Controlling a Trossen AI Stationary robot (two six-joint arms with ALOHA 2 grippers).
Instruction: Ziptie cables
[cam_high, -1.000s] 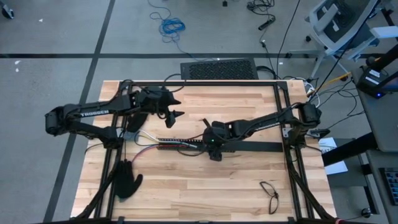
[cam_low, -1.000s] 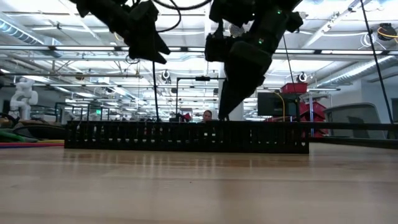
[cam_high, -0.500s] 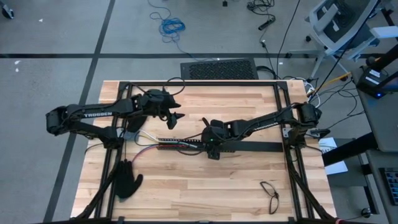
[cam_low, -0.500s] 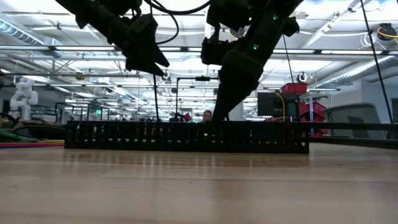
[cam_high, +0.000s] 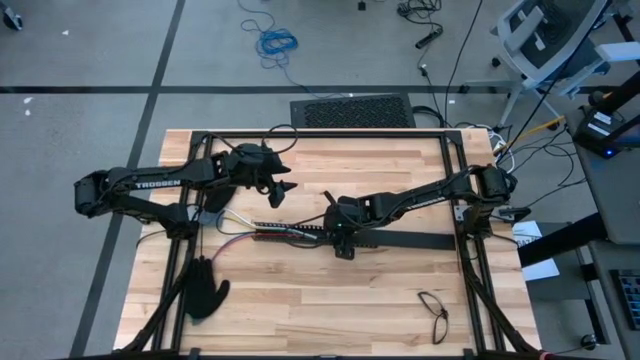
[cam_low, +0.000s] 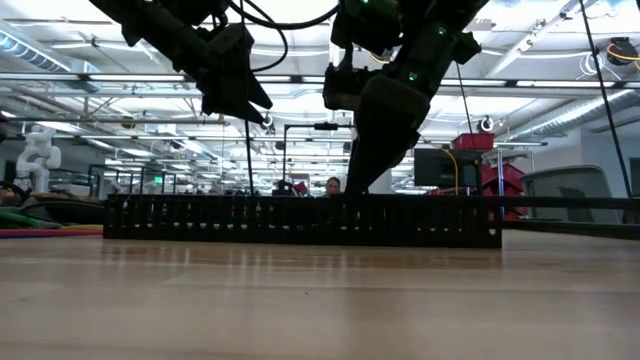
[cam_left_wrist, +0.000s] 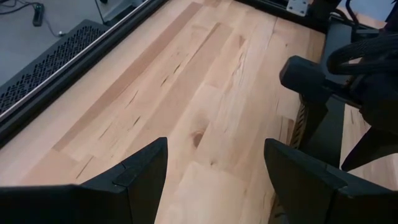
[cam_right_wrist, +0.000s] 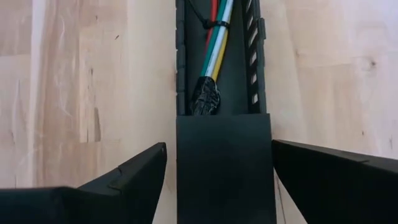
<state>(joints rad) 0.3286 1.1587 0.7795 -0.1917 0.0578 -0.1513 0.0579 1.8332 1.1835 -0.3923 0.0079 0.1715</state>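
The cables (cam_right_wrist: 215, 46), red, green, white and yellow, lie inside a long black slotted bar (cam_high: 410, 238) across the table's middle. A thin dark ziptie (cam_right_wrist: 214, 25) is wrapped around them, and their black-sleeved end (cam_right_wrist: 205, 99) rests just before the bar's covered part (cam_right_wrist: 224, 162). Their other ends trail out of the bar's left end (cam_high: 232, 228). My right gripper (cam_right_wrist: 217, 149) is open and points steeply down, its fingers on either side of the covered part. My left gripper (cam_high: 285, 187) hangs open above bare wood, farther back and to the left. My right gripper's fingers (cam_right_wrist: 140, 180) stand close against both long sides of the bar's covered part, coming from above and lying across the bar. I cannot tell whether they touch it. The bar rests flat on the table.
A black glove (cam_high: 205, 287) lies at the near left. A thin dark loop (cam_high: 434, 312) lies at the near right. A long dark strip (cam_high: 328, 194) runs out from the bar's right end. A black frame (cam_high: 300, 133) runs around the table's back and sides.
My left gripper has come down a little toward the table, staying open over the same spot.
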